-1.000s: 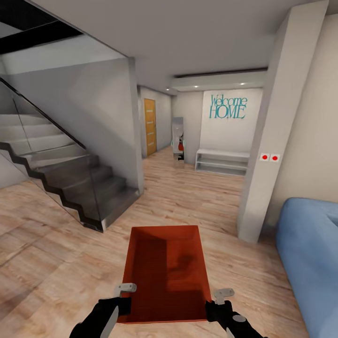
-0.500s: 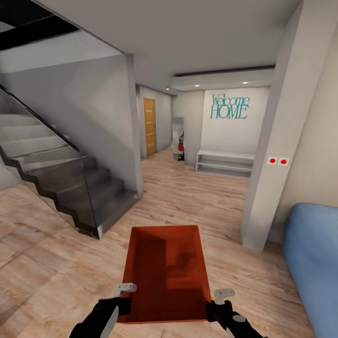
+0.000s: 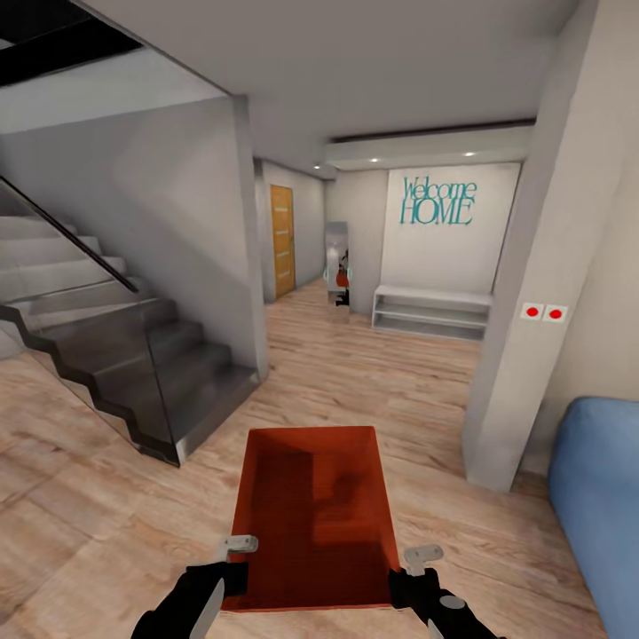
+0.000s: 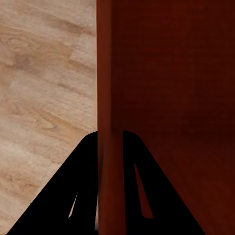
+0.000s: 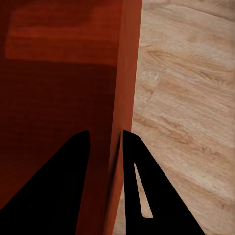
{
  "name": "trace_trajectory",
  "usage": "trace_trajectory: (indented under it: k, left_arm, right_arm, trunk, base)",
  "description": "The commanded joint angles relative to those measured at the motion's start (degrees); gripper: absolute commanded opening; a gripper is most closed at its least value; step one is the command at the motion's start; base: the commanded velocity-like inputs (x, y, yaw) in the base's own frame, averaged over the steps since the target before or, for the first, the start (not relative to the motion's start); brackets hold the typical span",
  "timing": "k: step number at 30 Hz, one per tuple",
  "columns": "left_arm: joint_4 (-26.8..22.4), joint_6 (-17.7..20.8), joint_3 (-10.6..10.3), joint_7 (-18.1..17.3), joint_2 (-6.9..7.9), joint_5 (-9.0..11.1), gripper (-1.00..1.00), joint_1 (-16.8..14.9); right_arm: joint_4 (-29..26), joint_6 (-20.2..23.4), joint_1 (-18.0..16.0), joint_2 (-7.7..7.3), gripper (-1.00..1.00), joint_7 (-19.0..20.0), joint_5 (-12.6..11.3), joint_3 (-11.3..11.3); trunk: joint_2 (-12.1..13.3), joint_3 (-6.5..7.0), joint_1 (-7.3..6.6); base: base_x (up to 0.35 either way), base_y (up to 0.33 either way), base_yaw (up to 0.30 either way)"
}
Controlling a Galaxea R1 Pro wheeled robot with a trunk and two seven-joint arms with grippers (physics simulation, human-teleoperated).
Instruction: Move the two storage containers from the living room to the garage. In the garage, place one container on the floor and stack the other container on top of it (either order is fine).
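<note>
Head view: the container (image 3: 315,515) is hanging between both grippers, left gripper (image 3: 238,548) pinching its left wall, right gripper (image 3: 420,559) pinching its right wall, above plank flooring (image 3: 80,497).

One box (image 3: 315,515) is showing, rust-red and open-topped, and two hands are clamping it: the left hand (image 3: 232,557) is gripping one side wall, the right hand (image 3: 415,568) the other. Each wrist view is showing two black fingers (image 4: 78,186) straddling a wall of that box (image 4: 171,98), one inside and one outside; same on the right, two fingers (image 5: 54,186) on the box (image 5: 58,73). One staircase (image 3: 106,346) is sitting at the left. One wooden door (image 3: 282,240) is showing down the hall. One teal sign (image 3: 437,201) is hanging above one white shelf (image 3: 430,312). Two red dots (image 3: 543,312) are sitting on one pillar (image 3: 532,266). One blue sofa (image 3: 599,497) is peeking in at the right.
</note>
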Motion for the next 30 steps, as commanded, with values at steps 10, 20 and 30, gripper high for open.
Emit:
trace_trajectory:
  k: [10,20,30]
  left_arm:
    - [-1.6,0.4,0.9,0.3,-0.19,-1.3,-1.0,0.0]
    - [-1.6,0.4,0.9,0.3,-0.17,-1.3,-1.0,0.0]
    - [-1.6,0.4,0.9,0.3,-0.19,-1.4,-1.0,0.0]
  right_arm:
    - [0.2,-0.1,0.0,0.15,-1.0,0.0,-0.4,1.0]
    - [0.2,-0.1,0.0,0.15,-1.0,0.0,-0.4,1.0]
    - [0.2,-0.1,0.0,0.15,-1.0,0.0,-0.4,1.0]
  trunk:
    - [0.0,-0.03,0.05]
    - [0.0,-0.03,0.05]
    - [0.0,-0.03,0.05]
  base:
    - [0.325,0.0,0.0]
    - [0.325,-0.069,0.0]
    - [0.325,-0.107,0.0]
